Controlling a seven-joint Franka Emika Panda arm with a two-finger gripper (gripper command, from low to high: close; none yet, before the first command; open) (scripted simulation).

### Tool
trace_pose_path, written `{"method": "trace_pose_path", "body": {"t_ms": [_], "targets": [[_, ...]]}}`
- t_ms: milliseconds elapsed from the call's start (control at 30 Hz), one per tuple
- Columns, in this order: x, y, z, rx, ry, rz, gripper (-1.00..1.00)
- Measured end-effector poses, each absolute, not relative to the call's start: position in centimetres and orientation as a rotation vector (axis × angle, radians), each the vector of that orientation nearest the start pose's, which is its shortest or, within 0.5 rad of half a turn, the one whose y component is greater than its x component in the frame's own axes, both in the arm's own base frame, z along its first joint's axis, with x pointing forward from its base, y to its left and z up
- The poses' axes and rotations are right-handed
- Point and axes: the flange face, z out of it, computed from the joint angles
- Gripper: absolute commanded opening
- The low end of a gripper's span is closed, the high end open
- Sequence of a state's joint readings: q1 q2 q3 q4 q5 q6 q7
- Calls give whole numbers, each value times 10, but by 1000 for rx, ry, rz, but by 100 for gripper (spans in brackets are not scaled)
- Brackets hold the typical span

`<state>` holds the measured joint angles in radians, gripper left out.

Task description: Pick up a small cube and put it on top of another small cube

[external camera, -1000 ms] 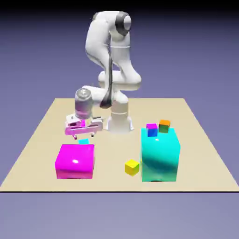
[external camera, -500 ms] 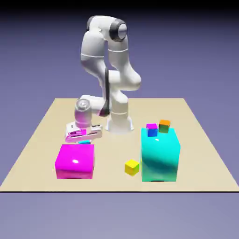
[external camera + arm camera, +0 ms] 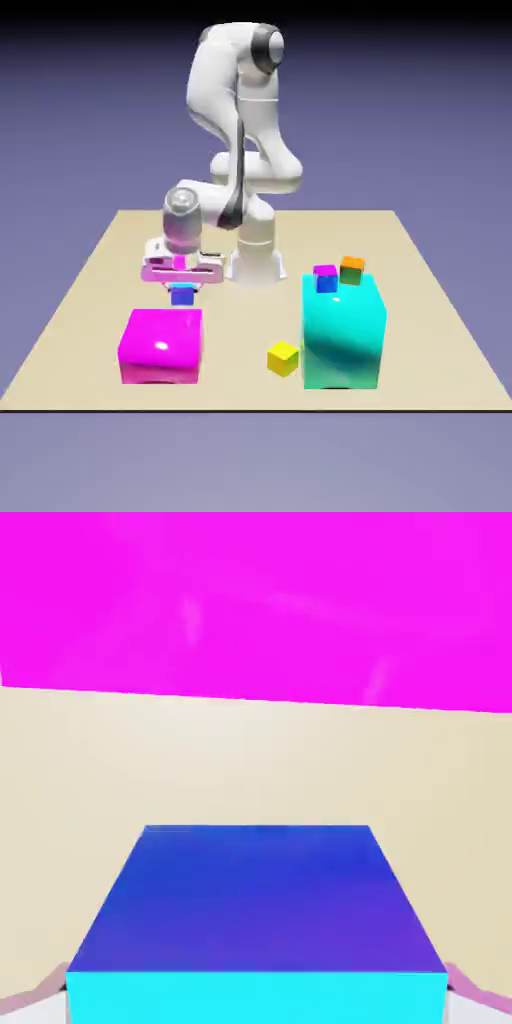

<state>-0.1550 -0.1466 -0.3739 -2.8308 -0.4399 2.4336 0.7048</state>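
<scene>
Clearly, the claw (image 3: 183,288) holds the cyan-faced blue cube (image 3: 182,297) above the table (image 3: 245,330).

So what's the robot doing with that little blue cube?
The robot arm has the small blue cube pinched between its fingers, and it's holding it up behind the big magenta block. It's meant to go on top of another small cube, most likely the yellow one, which sits by itself beside the big cyan block. Nothing is stacked on the yellow one yet. Two other little cubes, one with a magenta top and one with an orange top, are over by the cyan block.
</scene>
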Motion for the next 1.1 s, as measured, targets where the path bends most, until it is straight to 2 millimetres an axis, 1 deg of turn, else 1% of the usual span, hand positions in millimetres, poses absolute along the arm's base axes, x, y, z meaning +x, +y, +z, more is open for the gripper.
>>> {"method": "trace_pose_path", "body": {"t_ms": [100,167,333,467,600,800,1067,1100], "targets": [[303,-156,230,-2959,1559,366,-100],[314,-147,233,-2879,1688,338,-100],[341,-123,241,-2650,1979,285,-100],[360,-101,244,-2454,2164,263,-100],[377,-77,245,-2261,2302,261,-100],[400,-37,245,-1960,2469,295,-100],[423,20,248,-1535,2633,407,-100],[424,27,248,-1513,2635,418,-100]]}}
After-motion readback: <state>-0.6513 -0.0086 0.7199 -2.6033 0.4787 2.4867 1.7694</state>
